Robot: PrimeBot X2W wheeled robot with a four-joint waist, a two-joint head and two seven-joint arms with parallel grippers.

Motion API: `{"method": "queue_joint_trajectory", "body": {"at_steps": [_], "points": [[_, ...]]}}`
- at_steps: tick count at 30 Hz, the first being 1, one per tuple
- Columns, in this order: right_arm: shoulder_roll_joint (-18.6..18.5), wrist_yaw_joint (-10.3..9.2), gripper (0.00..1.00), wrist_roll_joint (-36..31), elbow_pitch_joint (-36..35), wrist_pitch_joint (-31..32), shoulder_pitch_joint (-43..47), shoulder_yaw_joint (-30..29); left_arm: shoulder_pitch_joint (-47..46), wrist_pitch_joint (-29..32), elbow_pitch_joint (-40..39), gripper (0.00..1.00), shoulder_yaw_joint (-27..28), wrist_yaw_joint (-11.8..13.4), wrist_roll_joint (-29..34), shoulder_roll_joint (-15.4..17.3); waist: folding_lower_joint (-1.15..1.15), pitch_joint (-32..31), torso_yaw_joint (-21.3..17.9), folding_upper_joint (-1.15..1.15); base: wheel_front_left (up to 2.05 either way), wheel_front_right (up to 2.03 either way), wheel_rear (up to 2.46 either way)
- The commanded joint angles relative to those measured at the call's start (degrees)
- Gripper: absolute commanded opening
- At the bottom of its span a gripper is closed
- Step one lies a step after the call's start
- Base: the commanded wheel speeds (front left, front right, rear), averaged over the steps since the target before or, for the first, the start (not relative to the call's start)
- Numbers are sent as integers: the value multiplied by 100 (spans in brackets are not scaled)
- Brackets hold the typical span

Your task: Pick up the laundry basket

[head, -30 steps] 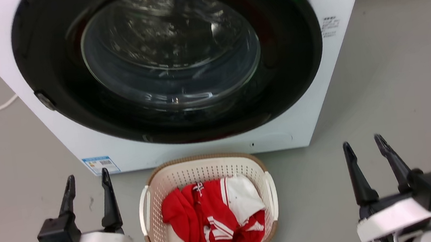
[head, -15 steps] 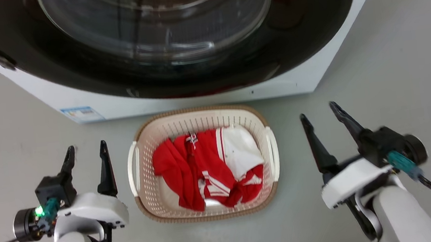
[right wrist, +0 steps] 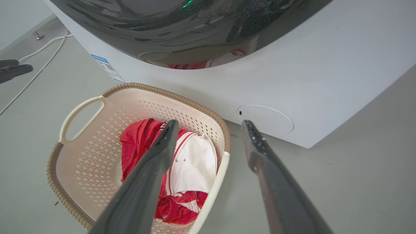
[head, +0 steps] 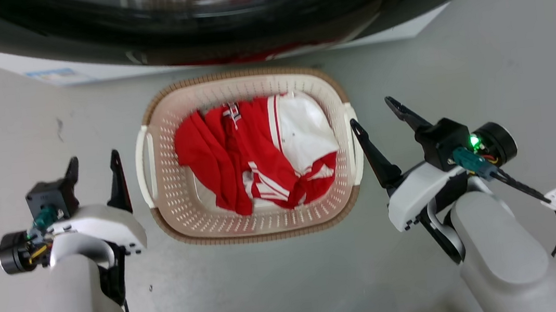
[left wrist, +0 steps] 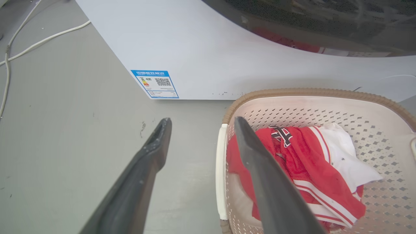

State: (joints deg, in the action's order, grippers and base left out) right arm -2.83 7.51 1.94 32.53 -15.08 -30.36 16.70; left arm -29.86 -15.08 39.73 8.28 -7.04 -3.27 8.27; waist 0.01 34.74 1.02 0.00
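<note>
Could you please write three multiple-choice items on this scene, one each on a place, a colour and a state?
1. Where is the basket relative to the washer?
A) inside it
B) on the floor before it
C) on top of it

2. What colours are the clothes in the basket?
A) blue and grey
B) red and white
C) green and black

3. How are the left gripper and right gripper?
A) both open, empty
B) both shut on handles
C) one holding clothes

Answers:
1 B, it sits on the grey floor just below the washer's front.
2 B, red cloth with white panel and stripes.
3 A, both stand spread, gripping nothing.
</note>
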Motion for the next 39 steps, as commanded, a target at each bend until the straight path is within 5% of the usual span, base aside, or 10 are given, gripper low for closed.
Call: {"method": "queue_joint_trajectory", "body": {"at_steps": [1, 17, 37, 38, 39], "points": [[-8, -4, 100, -29, 78, -13, -155, 38, -168, -14, 81, 100, 8, -3, 32, 37, -1, 371, -6, 0, 0, 0, 0], [-8, -4, 100, -42, 1328, -13, -1202, 376, -1184, -14, 989, 100, -213, -28, 64, 148, -1, 1445, 122, 0, 0, 0, 0], [-8, -4, 100, 184, 2147, -13, -1777, 620, -1819, -14, 1724, 100, -701, -40, 115, 93, -1, 1880, 144, 0, 0, 0, 0], [-7, -4, 96, 176, 2159, -13, -1790, 636, -1835, -14, 1768, 100, -720, -38, 109, 86, -1, 1882, 147, 0, 0, 0, 0], [-7, -4, 14, 142, 2125, -13, -1822, 627, -1852, -14, 1809, 33, -736, -38, 102, 73, -1, 1884, 148, 0, 0, 0, 0]]}}
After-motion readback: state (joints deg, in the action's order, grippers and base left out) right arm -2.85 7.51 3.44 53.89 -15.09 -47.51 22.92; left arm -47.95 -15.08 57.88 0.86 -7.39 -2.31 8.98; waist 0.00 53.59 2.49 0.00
